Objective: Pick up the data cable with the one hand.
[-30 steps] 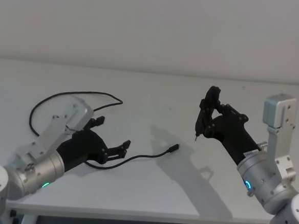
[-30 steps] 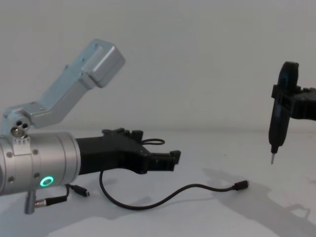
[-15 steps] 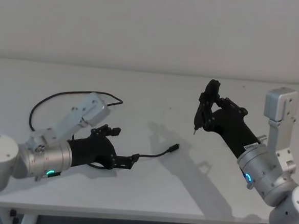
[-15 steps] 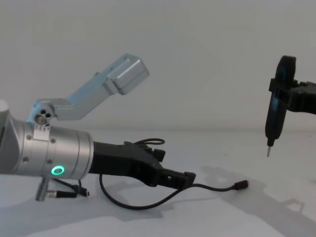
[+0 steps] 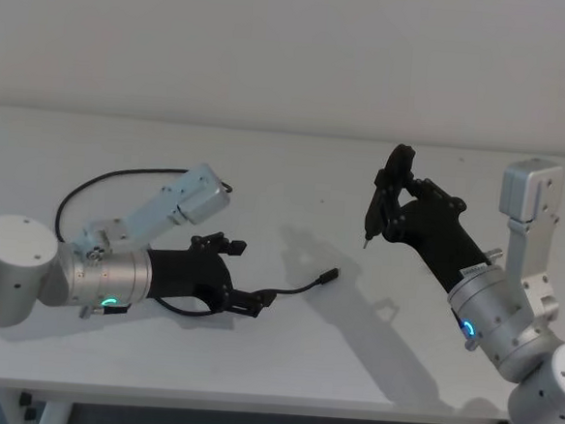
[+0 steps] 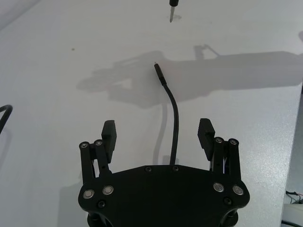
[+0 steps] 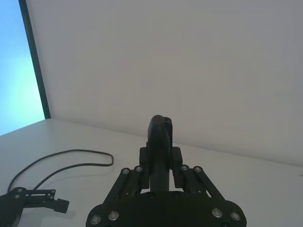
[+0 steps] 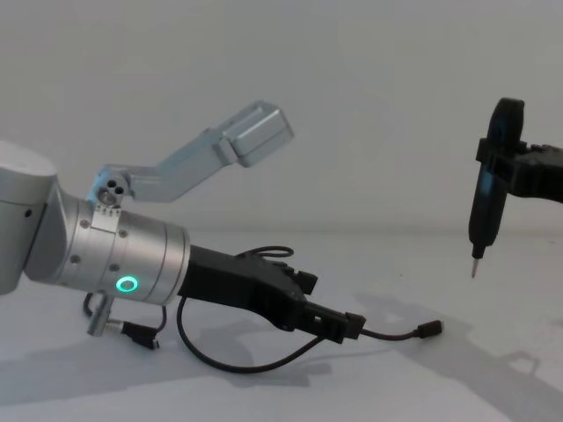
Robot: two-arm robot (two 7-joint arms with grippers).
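Bright, even, diffuse light overall; white table (image 5: 281, 367) and plain wall (image 5: 294, 48) evenly lit, black parts stay dark with little detail. Soft-edged grey shadows on the table: a long one from the right arm (image 5: 444, 252) and its pen-like tool (image 5: 377, 219) lying between the arms, a darker one just under the left gripper (image 5: 246, 277), a thin one beside the data cable (image 5: 301, 290), so light reads as overhead. Green ring (image 8: 128, 284) on the left wrist and blue ring (image 5: 468, 329) on the right arm glow; right wrist view has a bright blue patch (image 7: 14, 61) beyond a dark bar.
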